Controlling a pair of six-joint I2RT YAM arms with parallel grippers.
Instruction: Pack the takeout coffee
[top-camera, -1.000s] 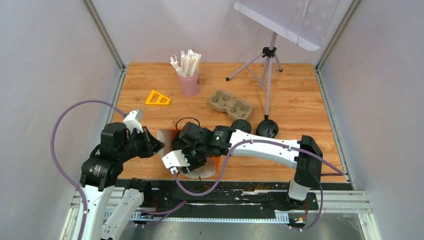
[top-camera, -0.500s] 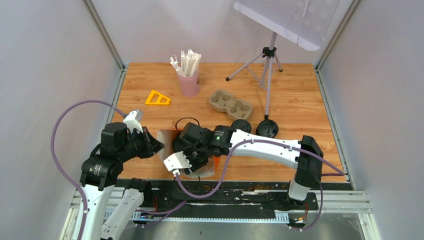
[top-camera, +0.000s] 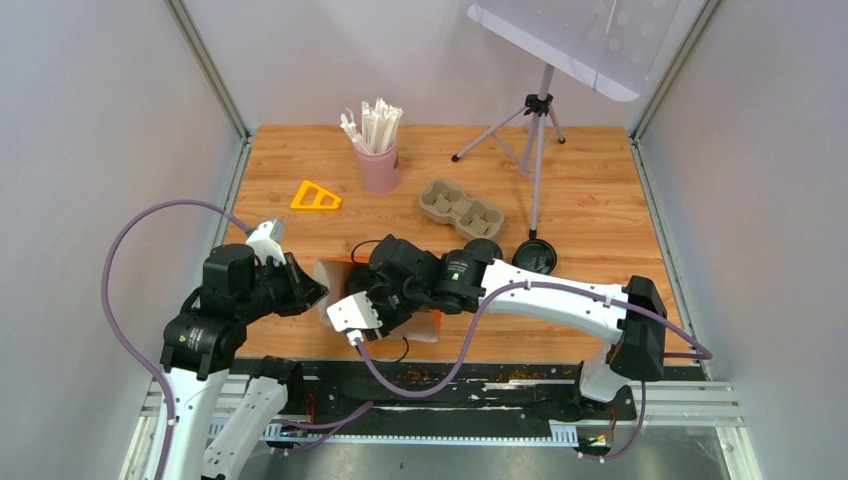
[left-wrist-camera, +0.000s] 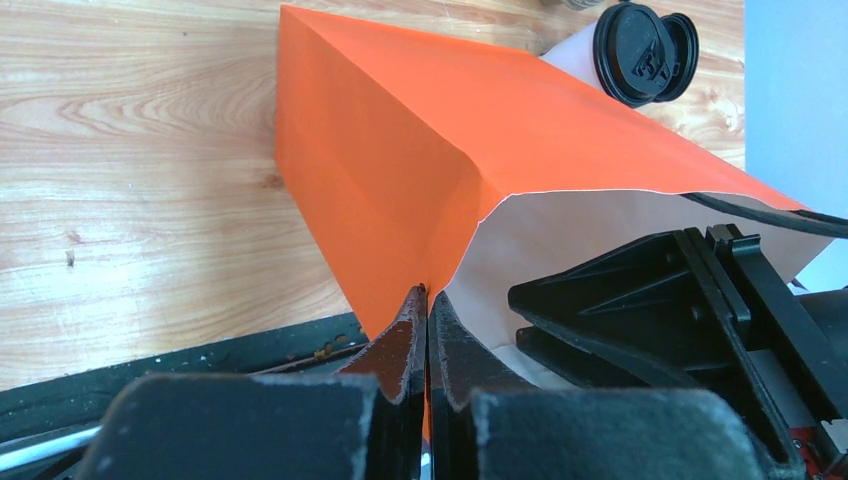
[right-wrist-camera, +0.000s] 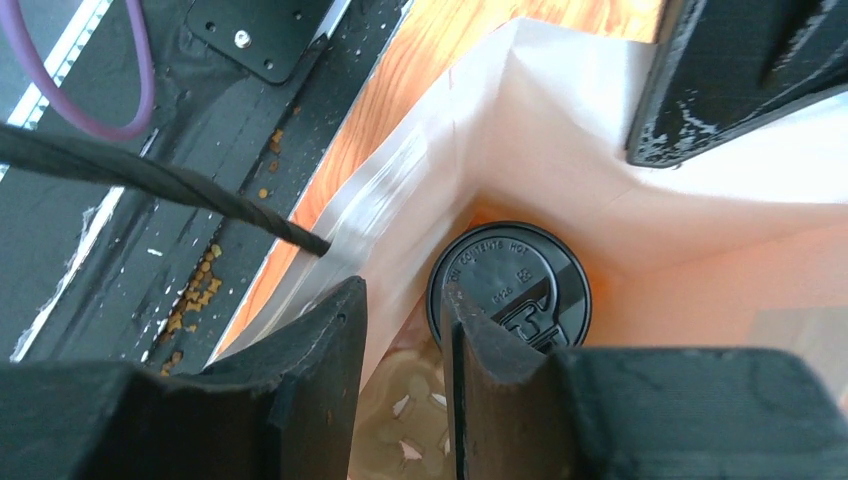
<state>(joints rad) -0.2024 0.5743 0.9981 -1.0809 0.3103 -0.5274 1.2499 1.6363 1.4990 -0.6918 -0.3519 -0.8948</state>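
Bright, even light; soft shadows.

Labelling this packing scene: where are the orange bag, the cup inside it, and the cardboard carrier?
bag (left-wrist-camera: 400, 150), left wrist view, on its orange side wall
cup (right-wrist-camera: 520, 270), right wrist view, on its black lid
carrier (top-camera: 460, 208), top view, on the ridge between its wells

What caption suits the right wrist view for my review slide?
Right gripper, jaws apart, at the mouth of the paper bag; one black-lidded cup sits inside.

top: overhead, whole table (top-camera: 600, 200) | wrists: close-up, both share orange bag (left-wrist-camera: 450, 150)
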